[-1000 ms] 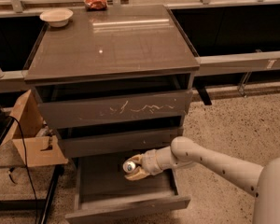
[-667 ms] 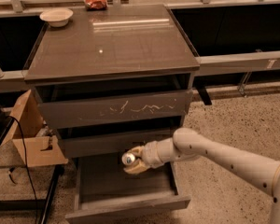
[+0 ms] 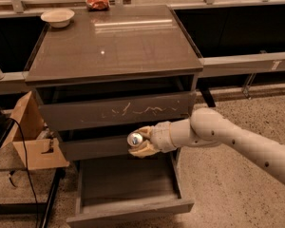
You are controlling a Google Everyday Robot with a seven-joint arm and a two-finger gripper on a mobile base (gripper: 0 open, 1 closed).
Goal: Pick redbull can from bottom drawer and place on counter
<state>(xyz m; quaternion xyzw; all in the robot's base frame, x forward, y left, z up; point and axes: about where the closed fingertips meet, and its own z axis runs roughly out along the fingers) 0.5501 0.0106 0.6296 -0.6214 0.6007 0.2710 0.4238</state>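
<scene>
We held the can (image 3: 135, 138) in our pincer (image 3: 141, 144), whose pale fingers (image 3: 140, 151) were closed on its body from above and below, so the silver top pointed up towards the camera. That hold looked to us like the result of the arm reaching in level from the right. The can hung in the air over the open bottom drawer (image 3: 128, 207), touching nothing but the fingers, about level with the middle drawer front and just in front of it. The tray below looked bare, so we judged the picking done and the placing not yet begun. The worktop (image 3: 114, 46) lay well above, past the scratched drawer (image 3: 114, 112) and the overhanging edge, so the next move called for drawing the can outward before raising it, or it could knock the rim. A bowl (image 3: 57, 17) and a red packet (image 3: 97, 2) sat at the far edge, leaving the glossy middle free for setting the can upright.
</scene>
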